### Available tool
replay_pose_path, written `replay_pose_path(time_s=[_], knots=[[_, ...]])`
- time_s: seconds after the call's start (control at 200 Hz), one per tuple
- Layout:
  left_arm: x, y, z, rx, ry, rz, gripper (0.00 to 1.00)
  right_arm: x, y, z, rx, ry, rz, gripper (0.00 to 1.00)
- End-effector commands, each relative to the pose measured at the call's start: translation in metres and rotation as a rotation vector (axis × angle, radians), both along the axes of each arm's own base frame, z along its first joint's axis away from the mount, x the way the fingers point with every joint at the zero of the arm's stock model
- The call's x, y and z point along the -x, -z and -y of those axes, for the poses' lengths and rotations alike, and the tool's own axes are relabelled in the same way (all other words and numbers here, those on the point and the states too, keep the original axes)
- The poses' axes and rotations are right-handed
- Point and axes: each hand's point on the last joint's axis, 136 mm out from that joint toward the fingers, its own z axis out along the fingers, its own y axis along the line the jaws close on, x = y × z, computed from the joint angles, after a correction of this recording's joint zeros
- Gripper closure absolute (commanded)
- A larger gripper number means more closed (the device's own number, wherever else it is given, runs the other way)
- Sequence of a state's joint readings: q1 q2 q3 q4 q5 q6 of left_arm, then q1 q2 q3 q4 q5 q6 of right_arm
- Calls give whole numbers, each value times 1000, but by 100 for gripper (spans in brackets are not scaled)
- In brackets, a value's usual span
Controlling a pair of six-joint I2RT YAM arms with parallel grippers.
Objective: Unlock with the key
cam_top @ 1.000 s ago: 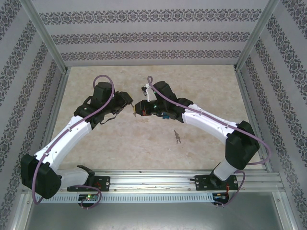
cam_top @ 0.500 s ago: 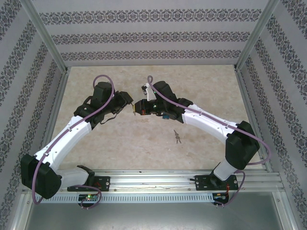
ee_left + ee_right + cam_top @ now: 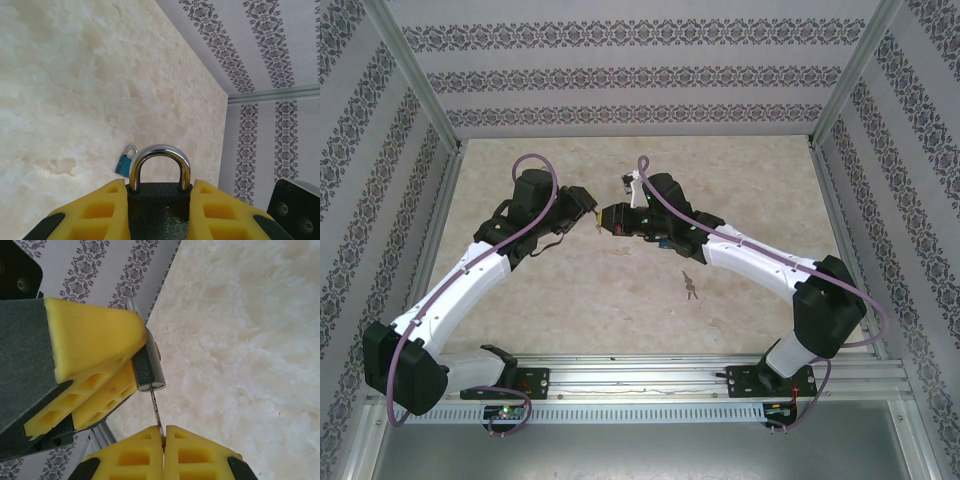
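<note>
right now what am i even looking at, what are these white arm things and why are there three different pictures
These are two robot arms bolted to the near edge of a table, each ending in a yellow two-finger gripper. The wide picture looks down from above and behind them. The other two come from small cameras on the wrists, so each shows its own fingers up close. The left gripper clamps a black padlock with a silver shackle. The right gripper is shut on a thin key, whose tip meets the bottom of that padlock. Lying on the table are a small teal padlock and, nearer the arms, what looks like spare keys.
</note>
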State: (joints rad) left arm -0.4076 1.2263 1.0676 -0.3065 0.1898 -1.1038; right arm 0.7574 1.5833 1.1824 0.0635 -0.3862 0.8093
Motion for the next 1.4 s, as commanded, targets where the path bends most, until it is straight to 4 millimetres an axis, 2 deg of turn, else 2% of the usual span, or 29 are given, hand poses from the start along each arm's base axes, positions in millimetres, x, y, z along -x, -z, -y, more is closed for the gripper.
replay_pose_path(time_s=[0.0,0.505,0.63,0.744,1.004,1.164,1.249,1.394], knots=[[6,-10,15,32,49,9,100,-3,-49,-24,-128,-27,111,100],[7,-14,18,61,58,19,100,-27,-53,-22,-140,65,188,100],[7,-13,20,68,64,17,100,-35,-61,-24,-226,50,147,100],[8,-14,21,65,75,18,100,-31,-75,-31,-271,-29,148,100],[8,-14,23,69,85,20,100,-18,-100,-27,-305,-101,247,100],[9,-19,25,79,98,29,100,-17,-98,-22,-209,-125,312,100],[9,-20,25,80,100,32,100,-20,-87,-17,-151,-108,317,100],[9,-22,26,83,104,37,100,-16,-89,-12,-187,-153,322,100]])
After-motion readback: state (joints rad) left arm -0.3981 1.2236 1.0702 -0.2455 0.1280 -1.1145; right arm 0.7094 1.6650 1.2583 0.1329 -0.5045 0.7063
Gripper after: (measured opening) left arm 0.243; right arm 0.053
